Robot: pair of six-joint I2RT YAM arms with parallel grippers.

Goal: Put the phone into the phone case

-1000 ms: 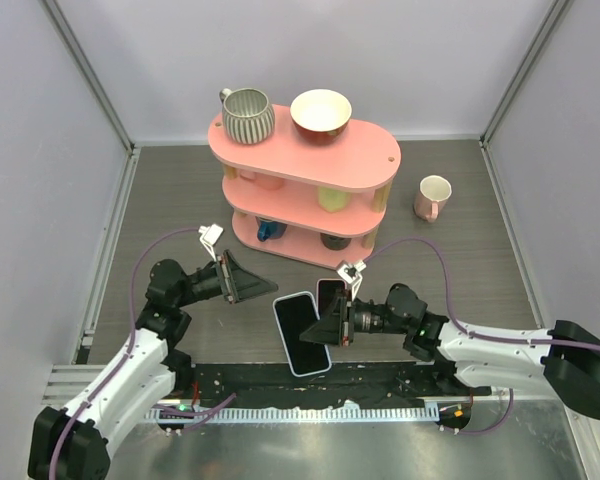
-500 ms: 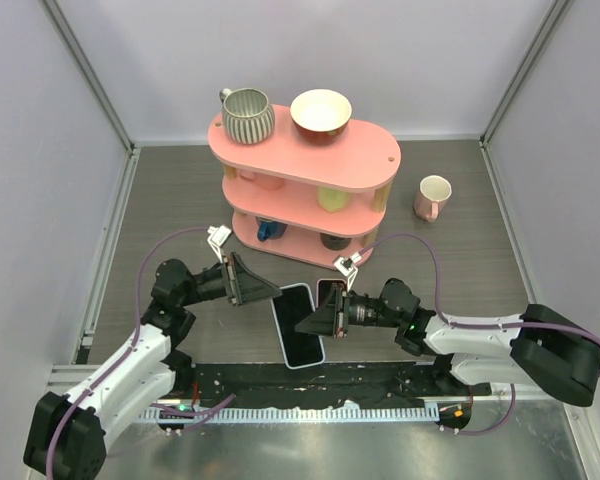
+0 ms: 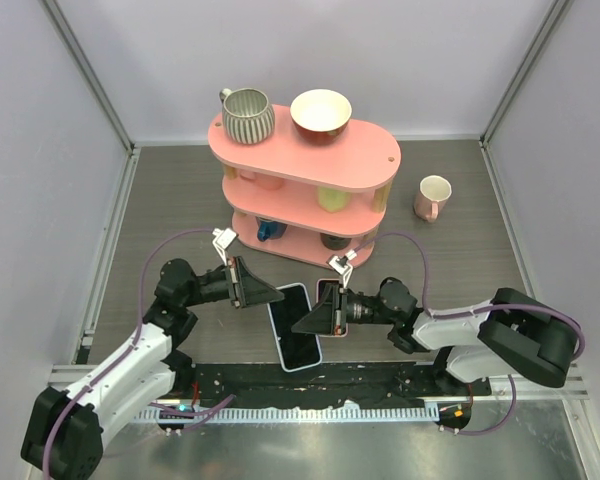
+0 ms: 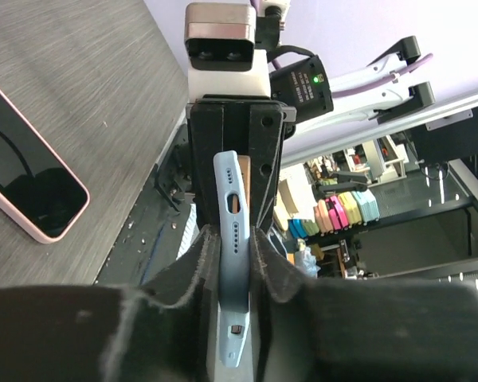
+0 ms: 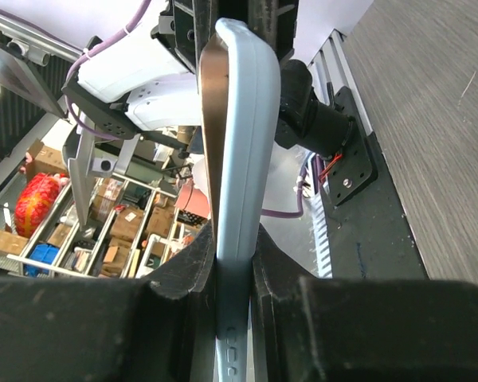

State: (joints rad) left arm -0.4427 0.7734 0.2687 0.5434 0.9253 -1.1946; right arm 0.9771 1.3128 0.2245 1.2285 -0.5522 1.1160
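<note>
Nearest the arm bases, the right end effector point(image 3: 316, 318) was clenched on the near-right edge of the light blue phone case point(image 5: 240, 119), held off the bench point(image 3: 180, 200) between the two arms; within the last second this arm had drawn in to its left, carrying the case with it. The phone point(image 3: 298, 332) lay dark-screened inside the blue rim; in the right wrist view a copper strip stood along one side of the case, so I judged it not yet fully seated. Further back, the left end effector point(image 4: 227, 239), apart from the case a second before, had come in and clamped its opposite end; both arms could now squeeze the phone home. A pink-rimmed handset point(image 4: 32, 183) lay flat on the bench just beyond; the pink shelf point(image 3: 365, 160) stood behind, untouched.
</note>
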